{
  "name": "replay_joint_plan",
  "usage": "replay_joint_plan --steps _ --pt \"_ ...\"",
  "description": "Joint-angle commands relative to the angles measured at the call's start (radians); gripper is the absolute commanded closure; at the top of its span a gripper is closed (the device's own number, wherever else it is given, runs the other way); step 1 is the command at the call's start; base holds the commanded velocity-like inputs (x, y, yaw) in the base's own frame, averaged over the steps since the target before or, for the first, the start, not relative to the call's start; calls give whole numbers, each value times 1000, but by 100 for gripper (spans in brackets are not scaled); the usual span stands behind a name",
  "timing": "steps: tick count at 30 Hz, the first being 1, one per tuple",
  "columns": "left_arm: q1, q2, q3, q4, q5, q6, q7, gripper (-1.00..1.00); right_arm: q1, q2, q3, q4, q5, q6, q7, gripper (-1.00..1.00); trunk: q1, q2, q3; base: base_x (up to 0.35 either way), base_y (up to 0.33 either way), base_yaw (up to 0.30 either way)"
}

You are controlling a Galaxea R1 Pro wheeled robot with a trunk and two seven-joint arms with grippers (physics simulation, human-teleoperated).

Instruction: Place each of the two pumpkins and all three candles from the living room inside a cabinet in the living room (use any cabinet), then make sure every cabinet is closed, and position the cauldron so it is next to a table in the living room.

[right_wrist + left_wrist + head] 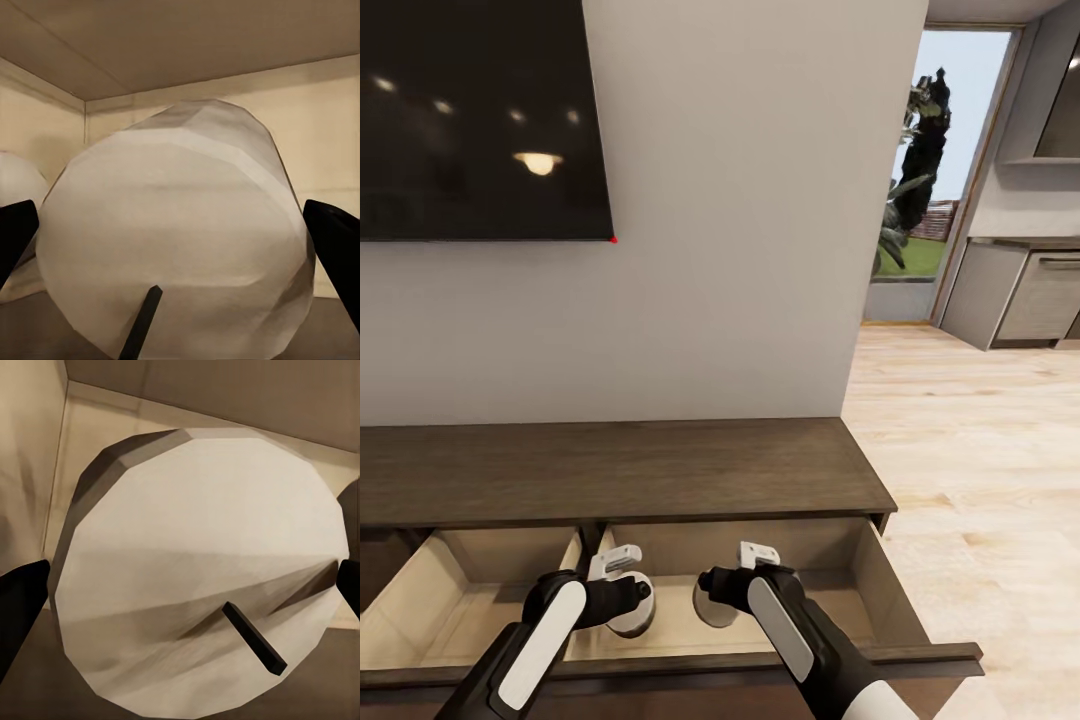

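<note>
Fingers (19,607) of the left gripper (622,597) holding one candle (199,570) wick-end on, right gripper (732,590) holding another candle (176,240), both low centre over the cabinet (620,470) drawer's pale interior, television (480,115) upper left.

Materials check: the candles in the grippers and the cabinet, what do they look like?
Candles: matte, off-white, probably wax; faceted, with a dark wick. Cabinet: dark brown, wood-grain top, satin; open drawer lined pale beige, unglossed, maybe laminate.
</note>
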Motion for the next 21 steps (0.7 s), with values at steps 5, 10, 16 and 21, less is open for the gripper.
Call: replay_joint_plan --steps 5,10,16,21 --pt "-1 -1 -3 -1 11 1 12 100 -1 0 2 -1 -10 1 -13 100 11 -21 -10 0 0 0" --pt "-1 -2 -4 -1 11 1 12 100 -1 0 2 -1 -10 1 -15 100 15 -28 -14 0 0 0" --pt "-1 -4 -8 2 11 1 13 100 -1 0 2 -1 -10 2 -16 100 22 -38 -36 0 0 0" --pt "-1 -5 -9 2 11 1 14 100 -1 0 2 -1 -10 0 -16 100 22 -38 -36 0 0 0"
